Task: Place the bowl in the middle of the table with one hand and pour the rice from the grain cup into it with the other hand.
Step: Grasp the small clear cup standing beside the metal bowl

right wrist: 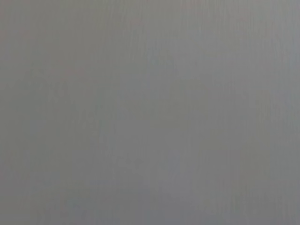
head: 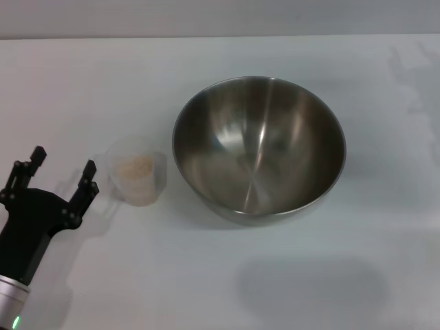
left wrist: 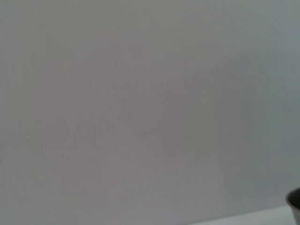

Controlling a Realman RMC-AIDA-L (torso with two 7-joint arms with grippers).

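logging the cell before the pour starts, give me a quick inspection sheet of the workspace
surface: white table, bare apart from the job's things; faint shadows at the far right corner
job's things: steel bowl upright near the middle, nothing inside; cup upright to its left, apart from it, with rice in it
clutter: nothing seen
grippers: left gripper just left of the cup, jaws open, not touching it; right gripper not in view
cables: nothing seen
surroundings: a plain pale strip beyond the table's far edge; the right wrist view shows only plain grey
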